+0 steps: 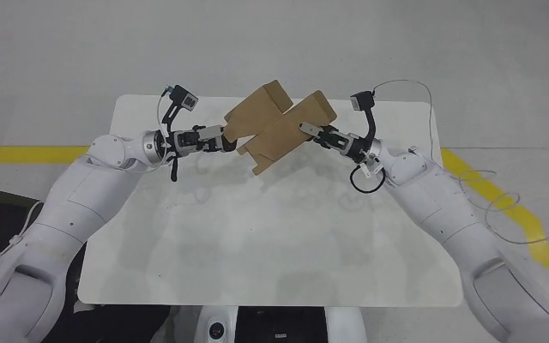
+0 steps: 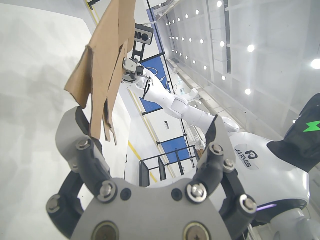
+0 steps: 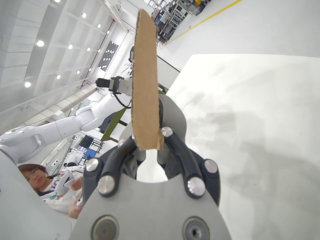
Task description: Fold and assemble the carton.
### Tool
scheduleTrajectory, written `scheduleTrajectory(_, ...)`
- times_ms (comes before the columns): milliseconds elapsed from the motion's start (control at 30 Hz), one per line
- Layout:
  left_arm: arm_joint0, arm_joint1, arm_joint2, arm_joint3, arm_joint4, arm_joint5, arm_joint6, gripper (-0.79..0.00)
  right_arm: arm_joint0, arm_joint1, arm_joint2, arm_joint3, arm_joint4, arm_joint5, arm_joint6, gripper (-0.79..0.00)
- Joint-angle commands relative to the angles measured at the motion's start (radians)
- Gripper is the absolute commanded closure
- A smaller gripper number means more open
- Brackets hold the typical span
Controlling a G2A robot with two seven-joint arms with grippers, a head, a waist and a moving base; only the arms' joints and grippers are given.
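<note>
Above the surface (image 1: 257, 249), mid-air btw both arms, hangs the carton (image 1: 279, 124), mostly flat and tilted. Right jaws clamp one edge. Left jaws gape wide, one finger (image 2: 68, 128) just at a corner, w/o grip. Risk: a single thin pinch lets the board pivot or slip out; left jaws closing off-line cd crumple a flap.

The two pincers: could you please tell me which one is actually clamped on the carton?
The right pincer: it is shut on an edge of the carton. The left pincer stands wide open, gripping nothing.
</note>
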Motion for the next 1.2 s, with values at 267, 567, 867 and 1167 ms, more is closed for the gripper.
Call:
scheduleTrajectory(267, 0.032, 0.003, -0.077, -0.045, 0.022, 0.05, -0.05, -0.785, -0.018, -0.015, 0.037, 0.016, -0.042, 0.003, -0.005, 0.0)
scheduleTrajectory(567, 0.055, -0.008, -0.121, -0.052, 0.038, 0.049, -0.049, -0.785, -0.033, -0.027, 0.066, 0.008, -0.058, 0.005, 0.015, 0.0)
scheduleTrajectory(867, 0.046, -0.038, -0.131, -0.009, 0.074, 0.031, -0.03, -0.736, -0.036, -0.042, 0.089, 0.008, -0.06, 0.002, 0.043, 0.0)
scheduleTrajectory(1167, 0.039, -0.065, -0.137, 0.033, 0.11, 0.027, -0.011, -0.323, -0.045, -0.056, 0.108, 0.012, -0.061, -0.003, 0.07, 0.0)
